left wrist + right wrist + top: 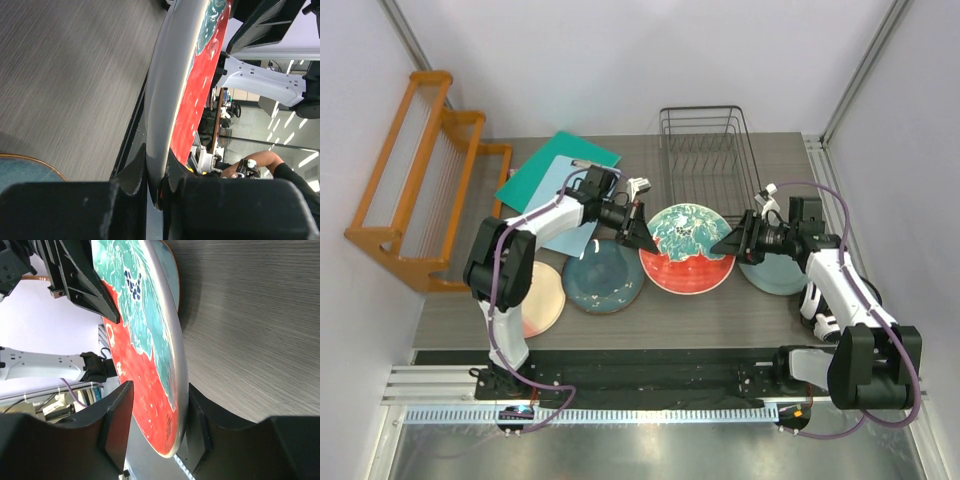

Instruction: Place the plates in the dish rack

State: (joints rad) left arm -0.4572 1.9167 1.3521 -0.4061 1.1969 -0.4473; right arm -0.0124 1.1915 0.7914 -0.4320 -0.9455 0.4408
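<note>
**Top view: floral plate gripped at L rim, rack w/o plates**

Floral plate (pixel 685 250) is seen mid-table, just in front of the rack (pixel 700 108) and apart from it. It is flanked by both grippers: L gripper (pixel 642 238) at its left rim, R gripper (pixel 728 243) at its right rim.

L wrist view: the plate (pixel 165 100) is seen edge-on, and its rim is pinched tight between the fingers (pixel 132 172) of the L gripper (pixel 156 177). The jaws are narrow and clamped on the plate.

R wrist view: the rim of the plate (pixel 140 330) is straddled by the R gripper (pixel 160 430). The jaws are part-spread; a gap is seen between the inner finger (pixel 117 420) and the plate face, so no clamp is shown on this side.

The plate appears raised off the table (pixel 720 310), though contact underneath can't be confirmed.

Other plates are laid flat on the table:
- teal plate (pixel 603 276), just left of the floral one
- pink plate (pixel 545 298), near the L arm and partly hidden by it
- light blue plate (pixel 775 275), under the R arm

No plate is held in the rack. A clipboard (pixel 555 185) and an orange rack (pixel 415 180) are seen at far left.
</note>
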